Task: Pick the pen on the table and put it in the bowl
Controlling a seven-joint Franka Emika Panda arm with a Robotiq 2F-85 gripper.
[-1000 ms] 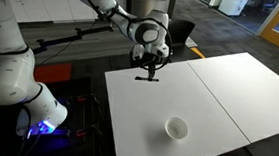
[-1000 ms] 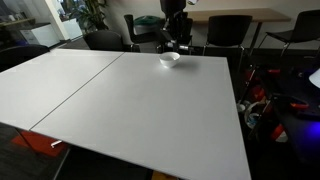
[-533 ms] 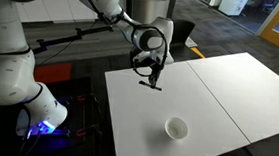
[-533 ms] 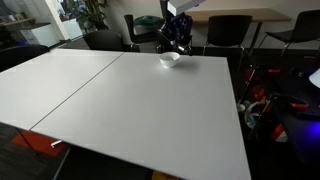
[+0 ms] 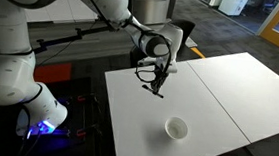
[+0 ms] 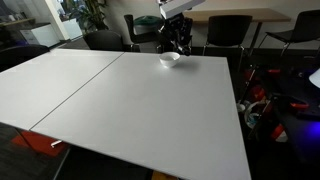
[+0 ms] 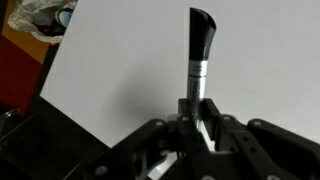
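Observation:
My gripper (image 5: 157,77) (image 5: 158,87) is shut on the black pen, which lies crosswise in the fingers above the white table (image 5: 218,104). In the wrist view the pen (image 7: 198,55) sticks out from between the closed jaws (image 7: 196,112) over the white tabletop. The small white bowl (image 5: 177,128) stands on the table nearer the front edge, apart from the gripper. In an exterior view the bowl (image 6: 170,58) sits at the far end of the table just below the gripper (image 6: 177,38).
A seam (image 5: 210,96) splits the tabletop into two panels. Black office chairs (image 6: 228,32) and a wooden desk (image 6: 235,14) stand behind the table. The robot base (image 5: 9,78) and cables are beside the table's edge.
The gripper with the pen has moved along the table toward the bowl, and the pen is still held roughly level.

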